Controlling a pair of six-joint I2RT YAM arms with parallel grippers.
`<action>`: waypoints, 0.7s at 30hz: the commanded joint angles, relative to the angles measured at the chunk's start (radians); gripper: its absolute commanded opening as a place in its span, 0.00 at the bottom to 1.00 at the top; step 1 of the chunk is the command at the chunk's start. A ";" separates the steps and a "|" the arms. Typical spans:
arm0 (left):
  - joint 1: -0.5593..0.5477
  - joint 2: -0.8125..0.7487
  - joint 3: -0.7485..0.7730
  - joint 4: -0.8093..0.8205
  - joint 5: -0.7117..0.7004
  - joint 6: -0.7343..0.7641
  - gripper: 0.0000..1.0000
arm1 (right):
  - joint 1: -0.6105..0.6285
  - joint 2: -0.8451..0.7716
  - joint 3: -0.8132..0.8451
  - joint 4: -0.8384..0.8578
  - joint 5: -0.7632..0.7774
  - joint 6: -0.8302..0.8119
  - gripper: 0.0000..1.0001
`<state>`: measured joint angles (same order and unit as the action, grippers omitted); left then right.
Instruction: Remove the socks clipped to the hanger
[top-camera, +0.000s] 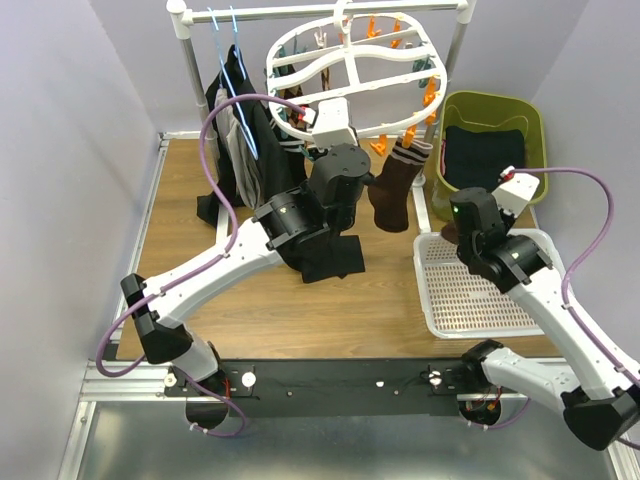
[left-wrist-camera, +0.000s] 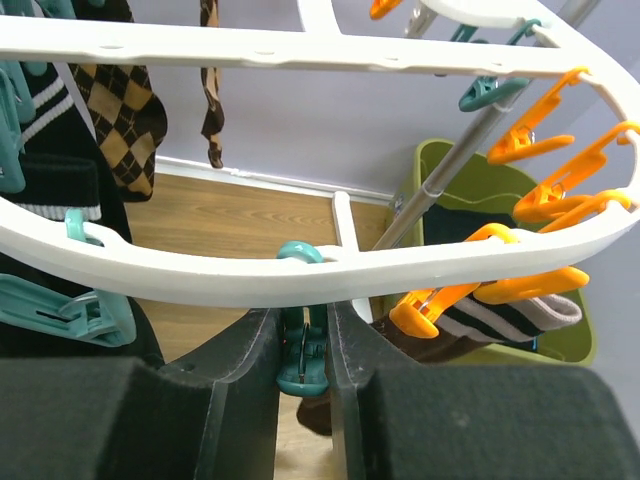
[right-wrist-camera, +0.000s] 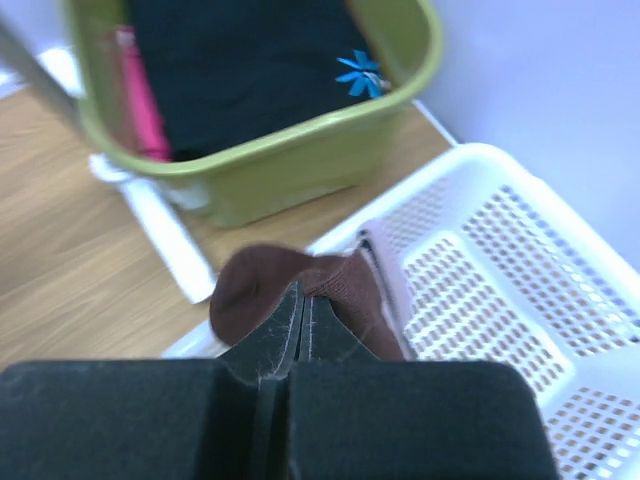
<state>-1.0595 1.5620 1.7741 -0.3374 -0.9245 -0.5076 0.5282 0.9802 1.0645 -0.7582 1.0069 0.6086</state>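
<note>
The white oval hanger hangs from the rail; its rim crosses the left wrist view. My left gripper is raised to the near rim and shut on a teal clip, with a brown sock end just below it. A brown sock with a striped cuff hangs from an orange clip. Diamond-patterned and black striped socks hang at the left. My right gripper is shut on a brown sock over the white basket's corner.
A white perforated basket lies at the right front. A green bin with dark cloth stands behind it. Black garments on blue hangers hang at the left. The rail's white posts stand at the back.
</note>
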 joint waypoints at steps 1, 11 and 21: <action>0.007 -0.037 -0.021 0.026 0.013 0.011 0.00 | -0.180 0.005 -0.095 0.074 -0.195 -0.030 0.01; 0.007 -0.045 -0.031 0.026 0.012 0.007 0.00 | -0.280 0.028 -0.219 0.131 -0.326 -0.003 0.15; 0.007 -0.048 -0.036 0.026 0.027 0.001 0.00 | -0.280 -0.012 -0.147 0.106 -0.410 -0.131 1.00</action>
<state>-1.0557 1.5406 1.7527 -0.3214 -0.9054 -0.5045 0.2531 0.9936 0.8555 -0.6659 0.6846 0.5789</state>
